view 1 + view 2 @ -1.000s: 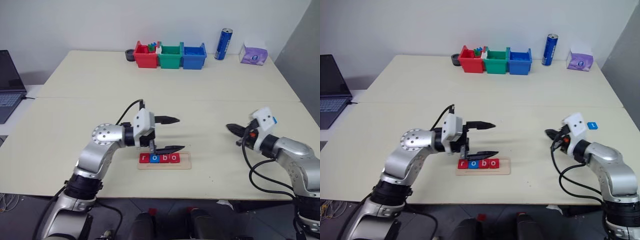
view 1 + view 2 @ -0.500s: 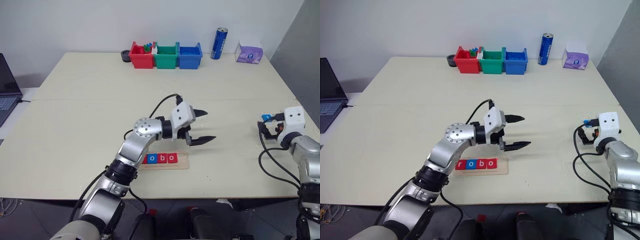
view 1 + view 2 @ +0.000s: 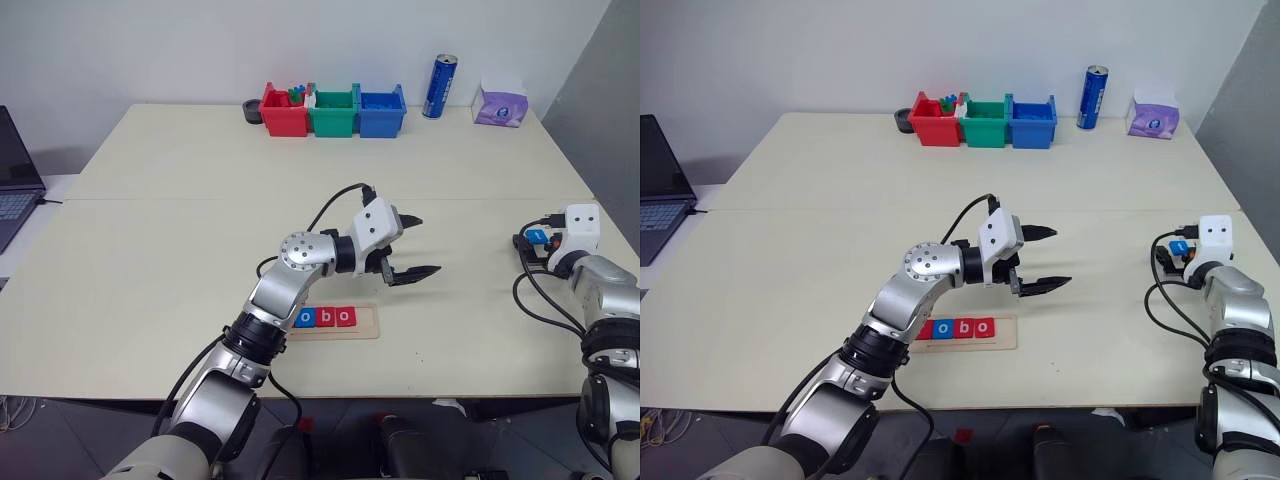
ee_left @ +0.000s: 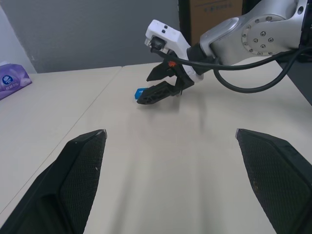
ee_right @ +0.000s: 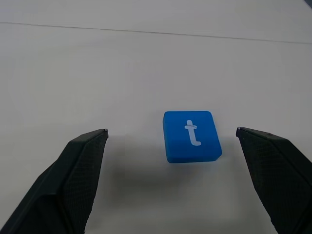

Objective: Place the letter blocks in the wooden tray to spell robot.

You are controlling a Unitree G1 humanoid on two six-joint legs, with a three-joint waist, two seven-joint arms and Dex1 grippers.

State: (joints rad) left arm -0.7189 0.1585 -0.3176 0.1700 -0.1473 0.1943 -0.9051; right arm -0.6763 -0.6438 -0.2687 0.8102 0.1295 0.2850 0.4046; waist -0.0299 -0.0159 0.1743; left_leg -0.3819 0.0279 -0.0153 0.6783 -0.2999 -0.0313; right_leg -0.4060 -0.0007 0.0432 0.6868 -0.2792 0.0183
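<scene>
One letter block remained outside the wooden tray (image 3: pixel 366 322): the blue t block (image 5: pixel 191 135), which lay flat on the desk (image 3: pixel 180 240) at its right side, well apart from the tray. The tray sat near the desk's front edge with red and blue letter blocks (image 3: pixel 325 317) in its groove, an o, a b and an o readable; the left arm crossed over its left end and hid what stood there, and the slot at its right end looked bare. The right hand (image 5: pixel 170 146) hovered just over the t block with its fingers spread wide, the block lying between them and untouched, its letter facing up. The left hand (image 3: pixel 410 247) hung above the desk behind and to the right of the tray, spread wide too and holding nothing. The step in hand appeared to be the pickup of the last letter. The next move would likely call for lowering the right hand so its fingers bracket the block's sides, pinching it squarely, then carrying it to the tray's right end and setting it down with the t upright.
</scene>
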